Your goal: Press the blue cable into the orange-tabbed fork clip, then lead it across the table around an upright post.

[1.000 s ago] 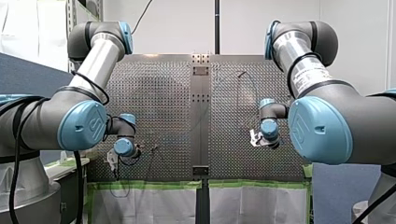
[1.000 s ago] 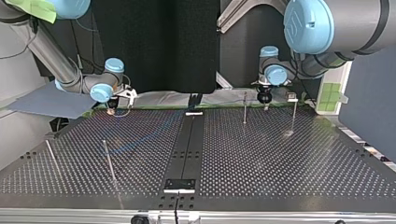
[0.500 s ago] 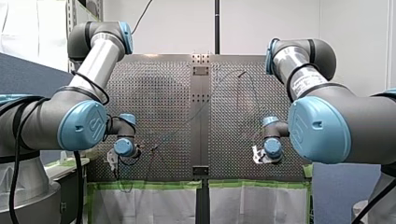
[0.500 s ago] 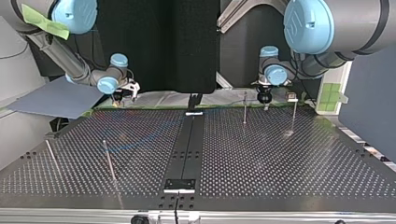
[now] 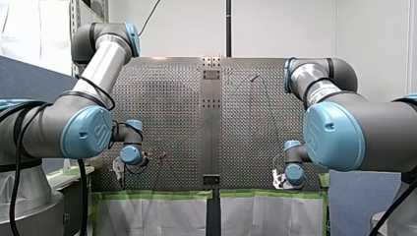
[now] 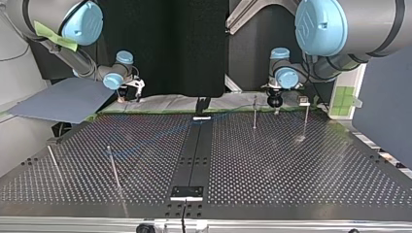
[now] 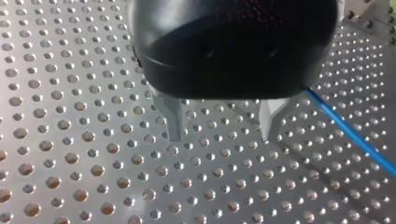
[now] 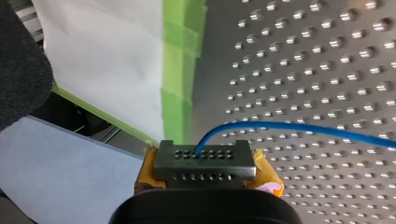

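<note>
In the top view, my right tool (image 6: 128,95) sits upper left at the desk's (image 6: 291,184) far edge. My left tool (image 6: 275,102) sits right of centre, beside two upright posts (image 6: 254,112). The cable (image 8: 299,126) crosses the desk between the tools, and two rods (image 6: 113,167) lean at lower left.

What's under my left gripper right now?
Only bare perforated table shows below the left gripper, between its open fingers. The blue cable runs beside it; its end is hidden behind the gripper's body.

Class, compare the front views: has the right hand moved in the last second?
Yes. My right hand has moved down the view, toward the green tape.
</note>
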Available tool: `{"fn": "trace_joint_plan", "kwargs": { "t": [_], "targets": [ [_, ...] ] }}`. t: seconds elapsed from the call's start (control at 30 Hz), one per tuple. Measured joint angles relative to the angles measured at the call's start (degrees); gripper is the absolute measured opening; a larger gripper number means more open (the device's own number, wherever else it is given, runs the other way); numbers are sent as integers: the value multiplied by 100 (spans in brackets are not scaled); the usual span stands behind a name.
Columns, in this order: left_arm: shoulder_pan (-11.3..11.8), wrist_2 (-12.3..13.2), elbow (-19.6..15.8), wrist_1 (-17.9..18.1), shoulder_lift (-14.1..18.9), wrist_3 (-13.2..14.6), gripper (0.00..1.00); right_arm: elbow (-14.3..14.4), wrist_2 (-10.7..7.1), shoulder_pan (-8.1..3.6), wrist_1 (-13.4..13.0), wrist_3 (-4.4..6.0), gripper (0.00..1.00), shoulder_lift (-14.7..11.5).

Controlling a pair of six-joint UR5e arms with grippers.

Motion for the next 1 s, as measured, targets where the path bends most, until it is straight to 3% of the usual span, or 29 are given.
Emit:
{"fn": "trace_joint_plan", "kwargs": {
  "t": [0.53, 1.0],
  "targets": [
    [-12, -3, -1, -121, 0, 83, 82, -54, -234, -247, -169, 0, 0, 434],
    [-27, -3, 0, -330, 0, 102, 82, -59, -342, -313, -184, -18, 0, 505]
  ]
}}
